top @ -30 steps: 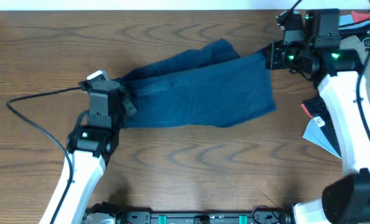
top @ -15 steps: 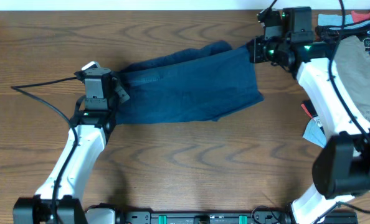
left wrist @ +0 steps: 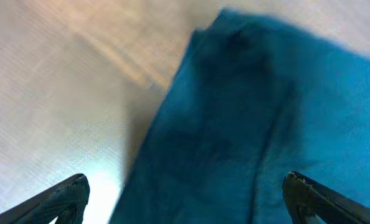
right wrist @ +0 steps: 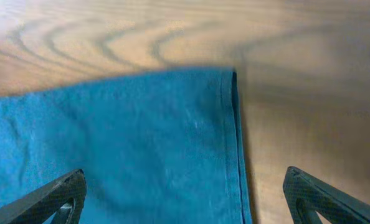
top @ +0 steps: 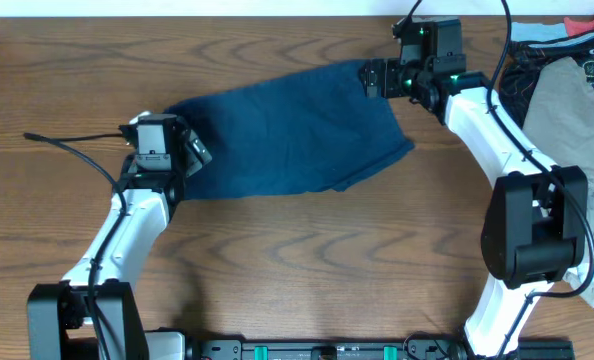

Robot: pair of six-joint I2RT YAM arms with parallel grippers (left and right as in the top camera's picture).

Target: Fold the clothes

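Wood table [top: 307, 260] shows open grain across the lower frame. The left gripper [top: 190, 155], jaws apart, sits at the left end of the shorts [top: 287, 135]. The right gripper [top: 371, 78], also spread, is at their upper-right corner. Both have moved left within a second, taking the shorts to upper centre. I judge this positioning, with no fold yet. A garment pile [top: 577, 90] crowds the upper right.

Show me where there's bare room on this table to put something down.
The widest bare table lies in front of the navy shorts, along the near edge. The back-left corner is free too. Crowded: the right edge, with piled garments.
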